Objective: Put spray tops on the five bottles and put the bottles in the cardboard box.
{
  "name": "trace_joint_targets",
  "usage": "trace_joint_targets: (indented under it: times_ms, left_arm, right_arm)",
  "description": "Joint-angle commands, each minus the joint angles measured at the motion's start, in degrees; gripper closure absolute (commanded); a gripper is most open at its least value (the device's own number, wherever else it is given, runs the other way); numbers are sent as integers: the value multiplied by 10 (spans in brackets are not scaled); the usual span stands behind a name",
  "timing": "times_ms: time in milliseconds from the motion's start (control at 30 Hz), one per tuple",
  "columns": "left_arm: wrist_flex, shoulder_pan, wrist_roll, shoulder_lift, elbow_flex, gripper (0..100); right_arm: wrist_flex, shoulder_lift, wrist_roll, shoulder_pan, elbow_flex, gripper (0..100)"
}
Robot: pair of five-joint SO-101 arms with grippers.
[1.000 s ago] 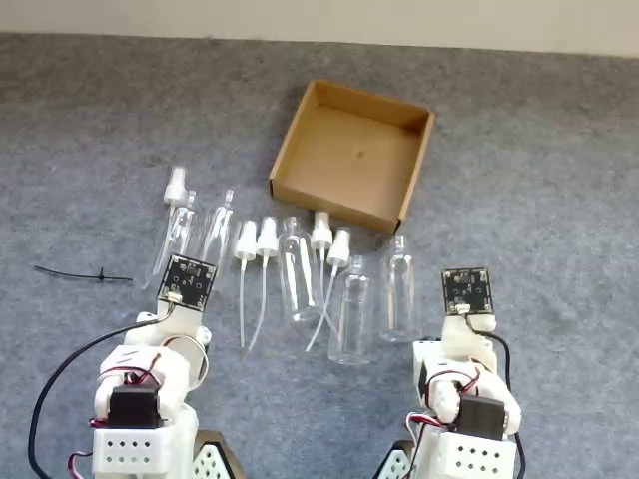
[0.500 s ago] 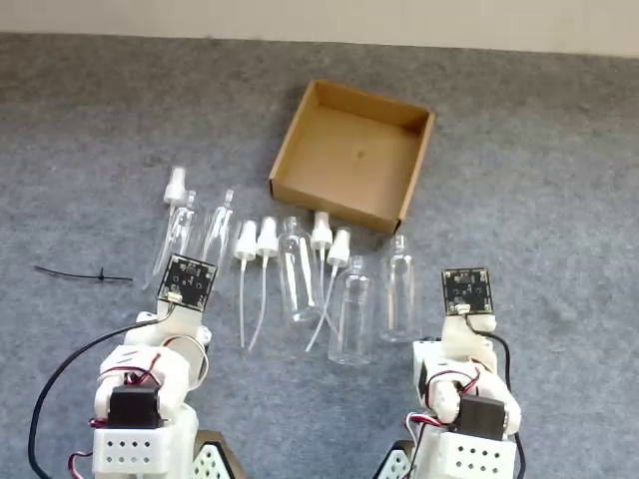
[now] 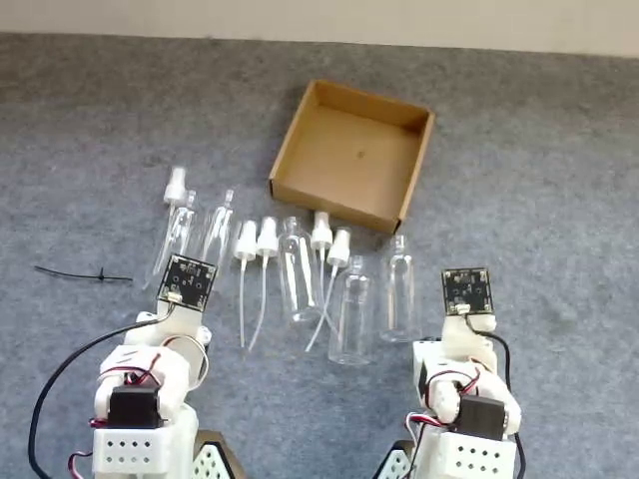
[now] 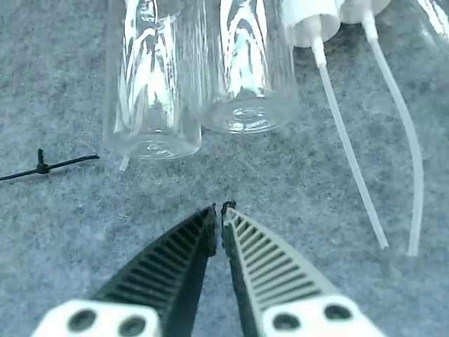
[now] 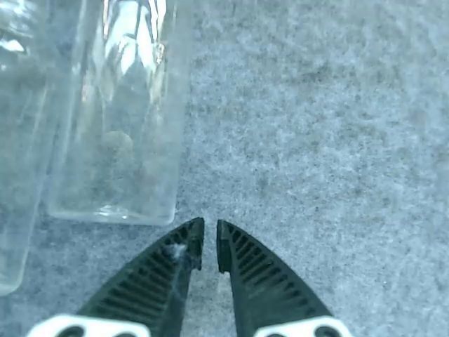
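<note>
Several clear bottles lie on the grey carpet in front of the open cardboard box (image 3: 354,155). The leftmost bottle (image 3: 173,238) has a white spray top (image 3: 177,186) at its neck; a second bottle (image 3: 216,234) lies beside it. Several loose spray tops (image 3: 257,239) with long tubes lie between the bottles. My left gripper (image 4: 218,209) is shut with nothing in it, just short of the bases of the two left bottles (image 4: 151,91). My right gripper (image 5: 209,226) is shut and holds nothing, close to the base of the rightmost bottle (image 5: 119,105).
A black zip tie (image 3: 85,273) lies on the carpet left of the left arm (image 3: 187,281). The right arm (image 3: 466,291) stands right of the bottle row. Bare carpet stretches to the right of the box and bottles.
</note>
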Motion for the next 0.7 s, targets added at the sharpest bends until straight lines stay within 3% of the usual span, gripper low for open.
trace_joint_targets:
  times_ms: [0,300,500,667]
  left_arm:
    - [-11,-8,-4,0,11,965]
    - [11,-8,-4,0,11,966]
    - [12,-8,-4,0,11,965]
    - [13,-8,-4,0,11,965]
  right_arm:
    - [1,-6,3,4,78,986]
    - [0,-7,3,2,78,985]
    - [-65,-7,5,-7,77,985]
    - [-71,-7,96,-7,61,985]
